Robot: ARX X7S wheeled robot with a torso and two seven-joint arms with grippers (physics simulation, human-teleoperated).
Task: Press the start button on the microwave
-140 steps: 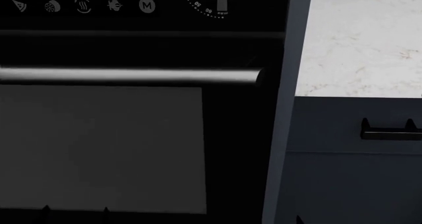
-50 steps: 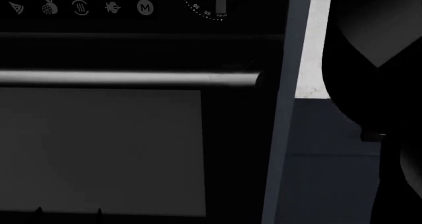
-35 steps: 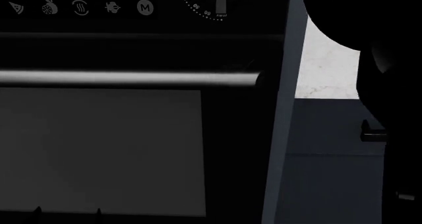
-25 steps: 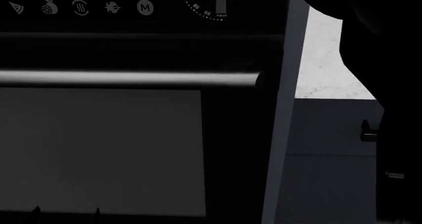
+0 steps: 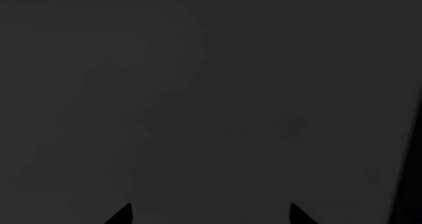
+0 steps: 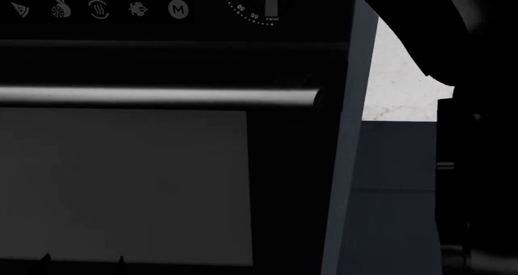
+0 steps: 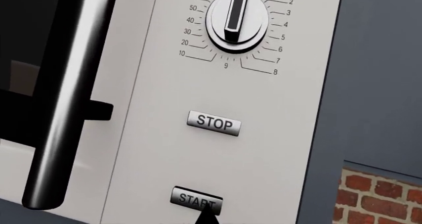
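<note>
1. Although the head view shows only a dark bulk of the right arm [image 6: 474,135] at its edge, the right wrist view looks straight at the microwave [image 7: 218,150] control panel, where the right pincer [image 7: 207,215] shows one dark tip at the START button [image 7: 196,201].
2. That tip lies over the button's lower edge; whether it presses yet I cannot tell, and the pincer's opening cannot be judged, since only the one tip shows. It holds nothing visible.
3. Beyond the tip sit the STOP button [image 7: 214,123] and, further on, the timer dial [image 7: 236,19]; the long bar handle [image 7: 69,95] runs off to one side of it.
4. The left pincer [image 5: 209,215] shows two dark tips well apart, nothing between them, facing a plain dark pane that I take to be the oven window [image 6: 121,184].
5. The button is likely a small rigid cap with short travel, on a heavy appliance that should not shift. It needs no grasp: push squarely on the cap's middle, since its glossy face could let an off-centre tip slide.
</note>
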